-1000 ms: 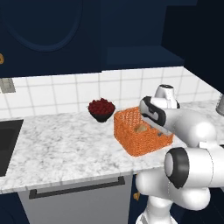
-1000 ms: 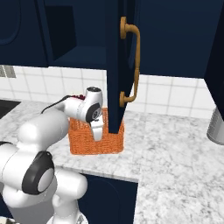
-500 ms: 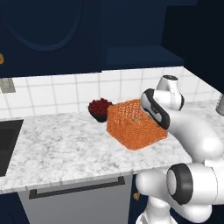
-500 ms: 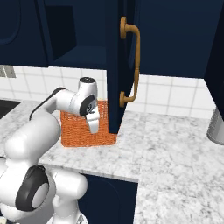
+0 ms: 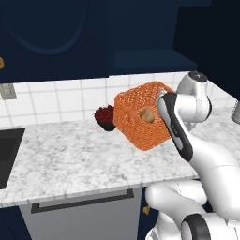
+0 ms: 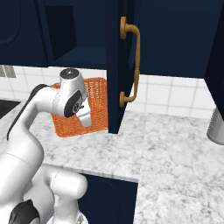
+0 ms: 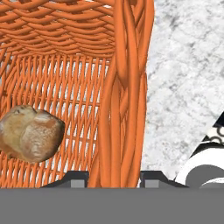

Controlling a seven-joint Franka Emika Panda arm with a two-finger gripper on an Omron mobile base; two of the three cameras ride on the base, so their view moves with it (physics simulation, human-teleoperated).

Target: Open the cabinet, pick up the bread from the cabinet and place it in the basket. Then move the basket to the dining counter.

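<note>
Now the end effector (image 7: 113,180) pinches the basket (image 5: 140,117) rim, tilted off the table (image 5: 70,159); level it so the bread (image 7: 29,133) stays inside.

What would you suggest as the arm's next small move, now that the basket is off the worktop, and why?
Probably level the basket before carrying on: it hangs tilted in the gripper, whose fingers pinch its rim, and the bread lies loose inside against the mesh, so it might roll out.
</note>
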